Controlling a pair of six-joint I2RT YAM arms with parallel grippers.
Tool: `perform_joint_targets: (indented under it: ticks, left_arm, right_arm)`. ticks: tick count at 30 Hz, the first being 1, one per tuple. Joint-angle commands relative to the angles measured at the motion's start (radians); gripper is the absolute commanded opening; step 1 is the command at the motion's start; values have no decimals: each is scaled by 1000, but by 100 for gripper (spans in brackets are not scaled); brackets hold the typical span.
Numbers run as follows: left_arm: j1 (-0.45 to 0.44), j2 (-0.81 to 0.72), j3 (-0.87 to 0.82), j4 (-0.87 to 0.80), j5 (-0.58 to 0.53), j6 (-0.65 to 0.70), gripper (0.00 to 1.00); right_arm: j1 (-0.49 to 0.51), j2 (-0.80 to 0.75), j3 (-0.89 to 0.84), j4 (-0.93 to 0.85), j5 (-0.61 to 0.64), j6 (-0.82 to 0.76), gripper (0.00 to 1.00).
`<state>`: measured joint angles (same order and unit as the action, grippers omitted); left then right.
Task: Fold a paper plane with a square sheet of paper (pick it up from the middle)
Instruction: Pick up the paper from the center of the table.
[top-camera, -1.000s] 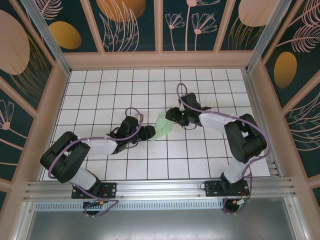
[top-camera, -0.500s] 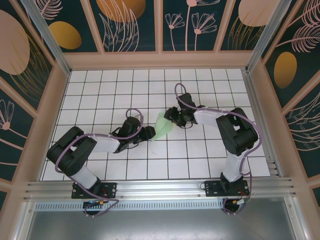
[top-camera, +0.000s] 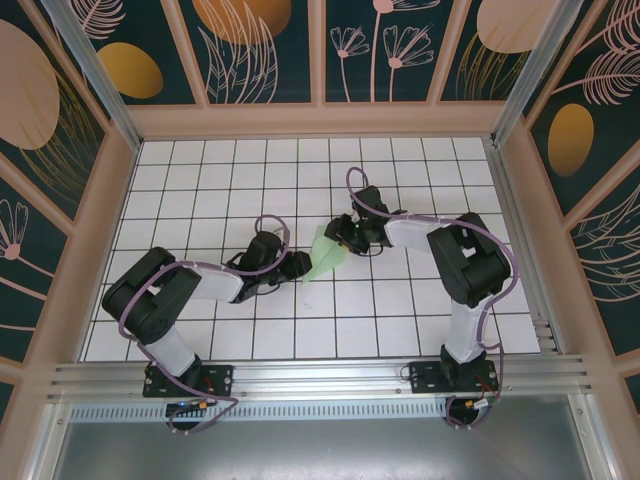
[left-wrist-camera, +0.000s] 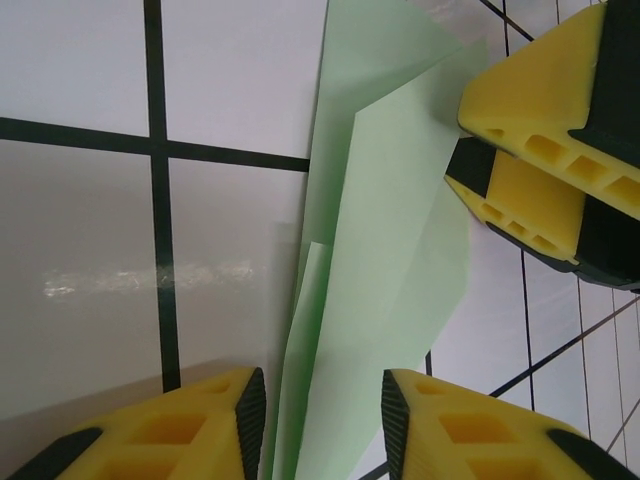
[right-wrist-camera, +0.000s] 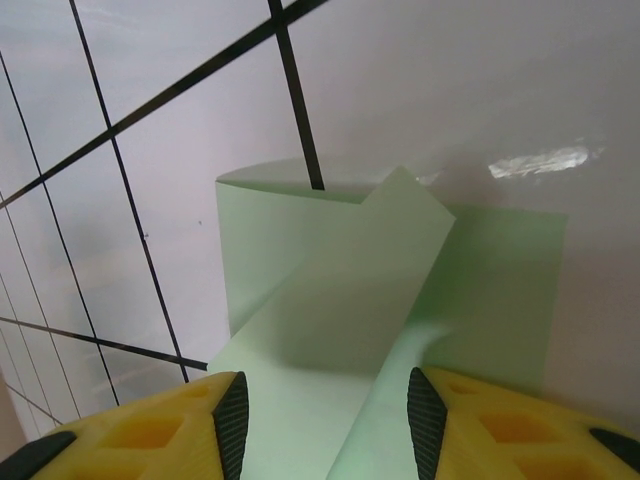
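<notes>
Starting at the left: left arm (top-camera: 150, 300) folded in closer to the middle than a second ago, elbow swung inward, wrist barely shifted. Next, left gripper (top-camera: 299, 266) low over the white gridded table (top-camera: 200, 180), jaws partly apart and narrower than a moment earlier, so seemingly mid-closing. In the left wrist view, its yellow fingers (left-wrist-camera: 170, 440) standing either side of the sheet's narrow end, gap visibly wider than the paper, nothing pinched yet. In the middle, between both grippers, the pale green sheet (top-camera: 326, 254), already folded into a long tapering shape with overlapping flaps. Lying on the table in the same spot and much the same shape as a second ago. To the right, right gripper (top-camera: 341, 231) at the sheet's wider end, jaws at a middling spread, hardly changed. From the right wrist view, paper running in between the yellow fingers (right-wrist-camera: 150, 440), but hard to tell whether touched or merely straddled. Further right, right arm (top-camera: 470, 270) drawn in as well. Judged from this: no new fold made in the last second, only repositioning. Likely setting up a pinch at the narrow end for the next crease, with the plane still unfinished.
</notes>
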<state>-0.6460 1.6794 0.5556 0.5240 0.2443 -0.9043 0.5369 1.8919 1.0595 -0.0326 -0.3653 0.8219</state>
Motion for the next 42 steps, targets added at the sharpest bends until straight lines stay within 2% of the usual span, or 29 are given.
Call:
perform_joint_targets:
  ticks: [1,15,20,26,28,32,37,42]
  left_arm:
    - [-1,28,20,13,47,-7,36]
    - [3,29,15,14,48,-24,38]
    - [15,6,-4,33,55,-37,40]
    - [38,-55,-32,47,75,-47,47]
    - [49,-83,-44,53,86,-58,52]
    - [80,-138,-90,125,150,-100,65]
    - [93,-249,-121,244,246,-138,84]
    - [92,-352,-138,294,267,-164,93]
  right_arm:
    - [5,14,33,27,-36,9,47]
    - [28,32,20,92,-142,-19,36]
    - [40,27,-2,121,-153,-44,26]
    - [42,1,-29,149,-133,-66,3]
    - [40,-26,-42,174,-141,-76,0]
    - [33,-124,-77,241,-198,-108,0]
    - [15,-215,-99,296,-380,-155,0]
    - [-36,-308,-110,320,-482,-170,0]
